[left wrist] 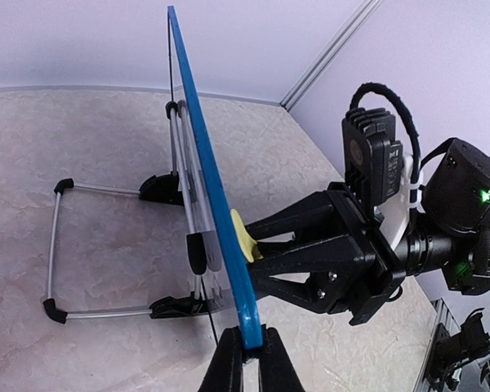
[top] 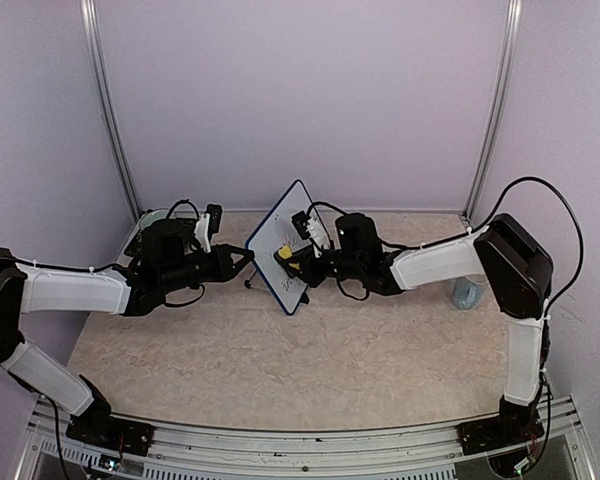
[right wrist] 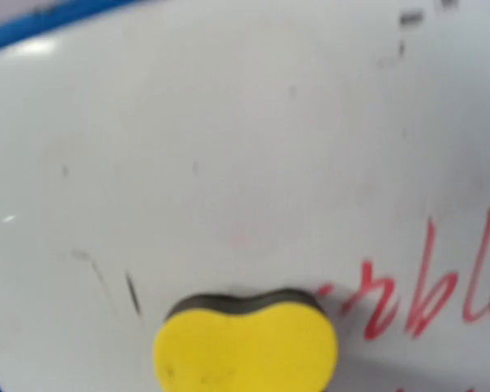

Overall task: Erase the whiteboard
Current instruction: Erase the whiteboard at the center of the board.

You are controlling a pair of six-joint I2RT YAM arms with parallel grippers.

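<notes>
We find the left claw (left wrist: 247, 359) closed on the board (top: 273, 236), fingers pinching its blue frame at the left edge. Purpose, in our judgement: brace the board so wiping pressure from the opp. side won't tip it or slide it on its wire stand. Stand's black foot (left wrist: 162, 189) sits ahead & left of this claw, on the table.

Right claw (left wrist: 256, 251) grips the sponge (right wrist: 245, 347). Fingers converge on it from the far side of the board. Sponge is pressed flat to the white face directly ahead of that claw, dark pad side to the board; contact appears full.

Board stands tilted between the two claws, edge-on to the left one.

Red writing (right wrist: 425, 290) remains just right of the sponge, w/ faint dark marks above & left of it. Area above the sponge looks mostly clean.

Assessment: wipe in progress, not complete. Next pass should go right across the red text. Risk: excess push vs. a single-edge clamp may twist the board
</notes>
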